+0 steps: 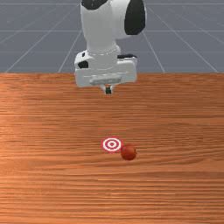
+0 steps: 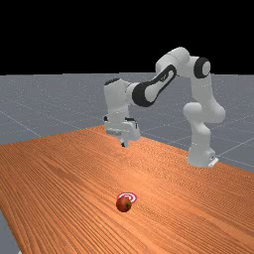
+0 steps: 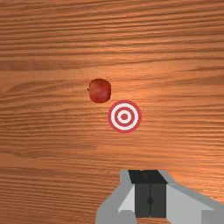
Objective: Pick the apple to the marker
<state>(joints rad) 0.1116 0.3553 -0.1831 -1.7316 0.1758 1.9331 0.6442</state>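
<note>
Nearest you on the counter (image 1: pixel 52 188) sits the apple (image 1: pixel 128 152), just beside the marker (image 1: pixel 112 144), on its near side toward the front view's right; that should make your carry short. Farther off, your jaws hang high, clenched on nothing, probably for clearance before they open and descend. You have one apple, one marker, one arm (image 1: pixel 99 33).

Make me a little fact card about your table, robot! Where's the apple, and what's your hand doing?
Apple: red, beside the marker, not on it
Marker: flat, red and white rings
Table: orange-brown wood
Gripper: up above the table, fingers closed together, holding nothing
Job: apple not picked up yet
</note>
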